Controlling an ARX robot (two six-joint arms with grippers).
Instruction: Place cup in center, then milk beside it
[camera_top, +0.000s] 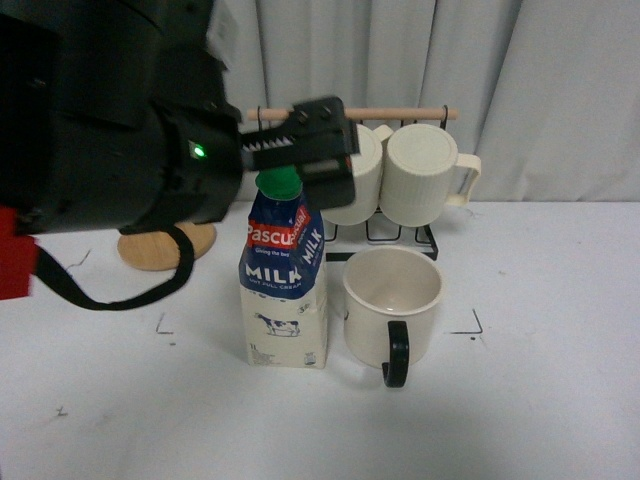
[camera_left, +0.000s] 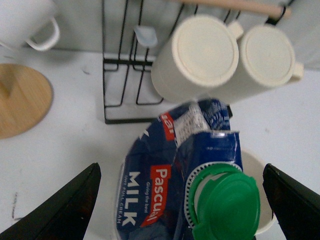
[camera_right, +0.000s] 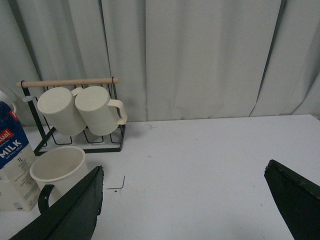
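Observation:
The milk (camera_top: 285, 280) stands upright on the white table, close beside the left side of the cup (camera_top: 392, 292). The cup is a wide cream mug with its black handle (camera_top: 396, 355) turned to the front. My left gripper (camera_top: 305, 150) is open and is around the carton's green cap (camera_top: 279, 181). In the left wrist view the left gripper (camera_left: 180, 205) straddles the milk (camera_left: 150, 195) and its cap (camera_left: 225, 205) without touching them. My right gripper (camera_right: 182, 205) is open and empty over bare table, to the right of the cup (camera_right: 57, 167) and milk (camera_right: 15, 165).
A black wire rack with a wooden bar (camera_top: 400, 113) holds two ribbed cream mugs (camera_top: 420, 172) right behind the cup. A round wooden base (camera_top: 165, 245) stands at the back left, with a white mug (camera_left: 25, 22) above it. Black corner marks (camera_top: 472, 325) frame the middle area.

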